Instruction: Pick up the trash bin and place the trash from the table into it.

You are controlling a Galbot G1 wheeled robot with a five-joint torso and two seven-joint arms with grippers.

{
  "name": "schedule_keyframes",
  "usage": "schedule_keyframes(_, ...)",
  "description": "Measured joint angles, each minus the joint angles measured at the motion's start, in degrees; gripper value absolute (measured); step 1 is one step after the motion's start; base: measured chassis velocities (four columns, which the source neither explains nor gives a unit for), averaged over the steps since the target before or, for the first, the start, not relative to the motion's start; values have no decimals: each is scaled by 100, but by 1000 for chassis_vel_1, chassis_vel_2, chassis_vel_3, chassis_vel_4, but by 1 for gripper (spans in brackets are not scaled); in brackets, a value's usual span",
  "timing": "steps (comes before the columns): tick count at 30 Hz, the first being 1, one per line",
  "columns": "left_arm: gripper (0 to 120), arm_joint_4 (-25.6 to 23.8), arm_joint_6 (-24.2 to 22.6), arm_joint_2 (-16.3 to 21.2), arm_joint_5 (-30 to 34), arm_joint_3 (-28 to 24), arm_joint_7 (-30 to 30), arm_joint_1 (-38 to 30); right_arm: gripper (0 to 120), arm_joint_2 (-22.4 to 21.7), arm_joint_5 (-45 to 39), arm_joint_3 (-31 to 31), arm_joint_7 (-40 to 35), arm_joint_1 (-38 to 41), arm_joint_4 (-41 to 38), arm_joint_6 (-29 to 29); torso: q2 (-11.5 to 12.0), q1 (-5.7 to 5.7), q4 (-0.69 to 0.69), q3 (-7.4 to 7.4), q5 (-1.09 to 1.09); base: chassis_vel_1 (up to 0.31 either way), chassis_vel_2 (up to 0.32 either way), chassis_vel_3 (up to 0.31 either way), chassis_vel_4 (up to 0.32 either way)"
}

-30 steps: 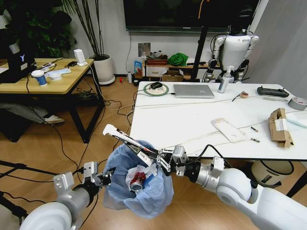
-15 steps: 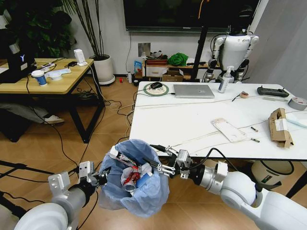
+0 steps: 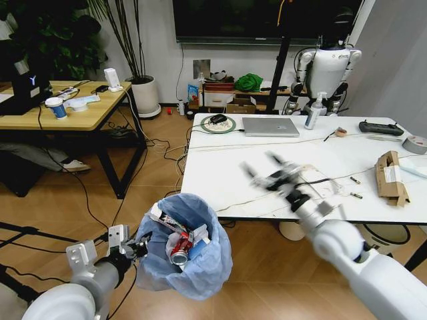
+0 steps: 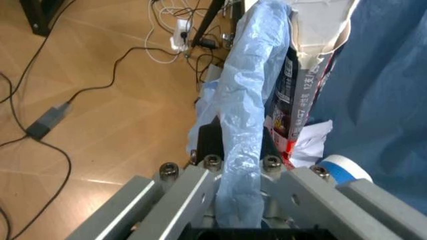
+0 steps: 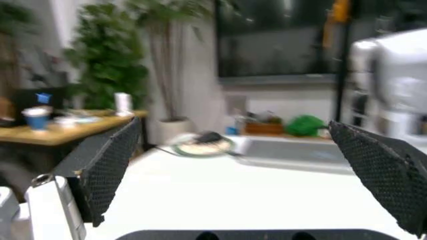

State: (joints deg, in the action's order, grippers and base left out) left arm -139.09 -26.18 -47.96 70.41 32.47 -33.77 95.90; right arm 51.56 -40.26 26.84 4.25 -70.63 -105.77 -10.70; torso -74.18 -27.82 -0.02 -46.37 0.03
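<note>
I have the left gripper point(image 3: 127, 245) low at my left front, its jaws clamped on the rim of the trash bin point(image 3: 190, 257), a fold of the blue liner pinched between the fingers point(image 4: 200, 187) in the left wrist view. The bin hangs from my left gripper in front of the near left corner of the table point(image 3: 227, 170), below the tabletop's edge, mouth up. Inside it I can make out a crushed red-white can point(image 3: 179, 247), crumpled white paper and a printed carton point(image 4: 297, 107). My right gripper point(image 3: 277, 175) is over the tabletop, blurred with motion, jaws spread wide and holding nothing; the right wrist view shows both black pads point(image 5: 107, 167) apart with bare white surface between them. The relation that matters: the flat white packet point(image 3: 319, 180) lies just beyond and to the right of that open gripper, seemingly partly behind it, long axis running diagonally from the far left towards the near right. The torn brown cardboard box point(image 3: 389, 175) sits well apart towards the right edge, long axis roughly front to back. Both pieces are on the right arm's side; the left is tied up with the bin. I judge the packet the nearer pick, and being so flat it will want the jaws square across its short side, pressed low to the surface.
</note>
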Motion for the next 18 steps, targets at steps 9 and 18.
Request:
schedule_keyframes(9,0,127,141,-136,-488,-75,372,56,100,1509,808,2021,684,-1790,-388,-334,0,1,2,1,0,0,0,0,0)
schedule_keyframes(18,0,89,205,-305,-803,-231,454,200,100,2581,1195,2346,1420,-2903,-637,-887,-2,2,2,1,-3,0,0,0,0)
